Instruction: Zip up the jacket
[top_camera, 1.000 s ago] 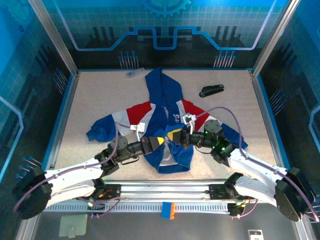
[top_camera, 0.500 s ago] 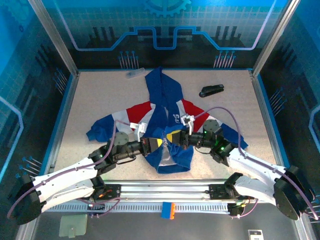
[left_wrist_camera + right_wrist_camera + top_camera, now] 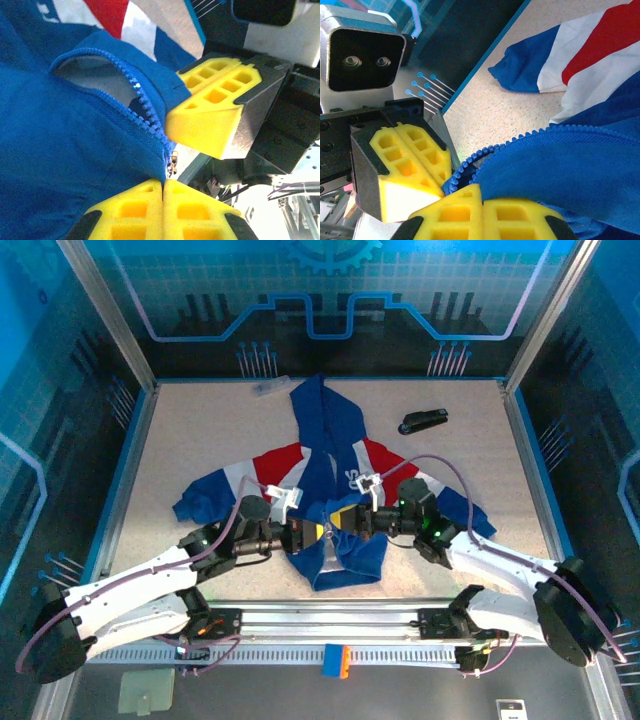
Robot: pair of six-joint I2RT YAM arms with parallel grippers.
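Observation:
The jacket (image 3: pixel 325 445) lies flat mid-table, royal blue with red and white bands, hood toward the back. Its front is open along the zipper teeth (image 3: pixel 145 107), and the small metal slider (image 3: pixel 173 163) hangs at the lower edge. My left gripper (image 3: pixel 318 531) and right gripper (image 3: pixel 343 519) meet tip to tip over the lower front. In the left wrist view my left gripper (image 3: pixel 163 183) is shut on the blue hem beside the slider, the right gripper's fingers (image 3: pixel 207 120) just above. My right gripper (image 3: pixel 482 192) is shut on the toothed zipper edge (image 3: pixel 530 134).
A black stapler-like object (image 3: pixel 423 421) lies at the back right of the table. A small pale item (image 3: pixel 270 386) sits by the back wall. Blue-edged walls (image 3: pixel 130 460) and metal posts fence the table at the back, left and right.
The left gripper has hardly shifted. The right gripper has stayed about where it was, and the jacket's lower front is bunched more between the two grippers.

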